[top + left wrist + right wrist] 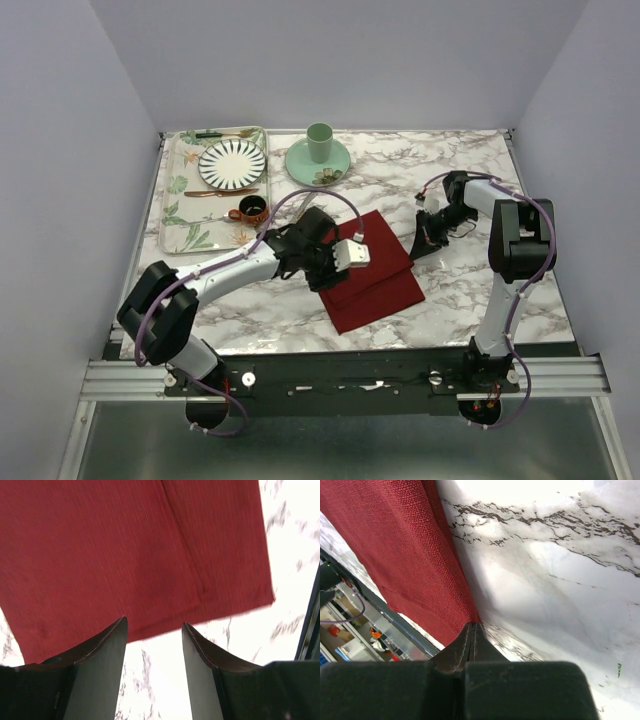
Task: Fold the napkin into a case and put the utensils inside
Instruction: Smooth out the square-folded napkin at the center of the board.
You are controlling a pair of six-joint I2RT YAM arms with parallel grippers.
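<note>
1 napkin (375,280), 1 L tool (154,622), 1 R tool (472,625).

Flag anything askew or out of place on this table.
The napkin lies skewed, diagonal to the edge of the table, and its folded layers don't appear lined up. The right gripper pinches one corner. Nothing looks spilled or damaged.
</note>
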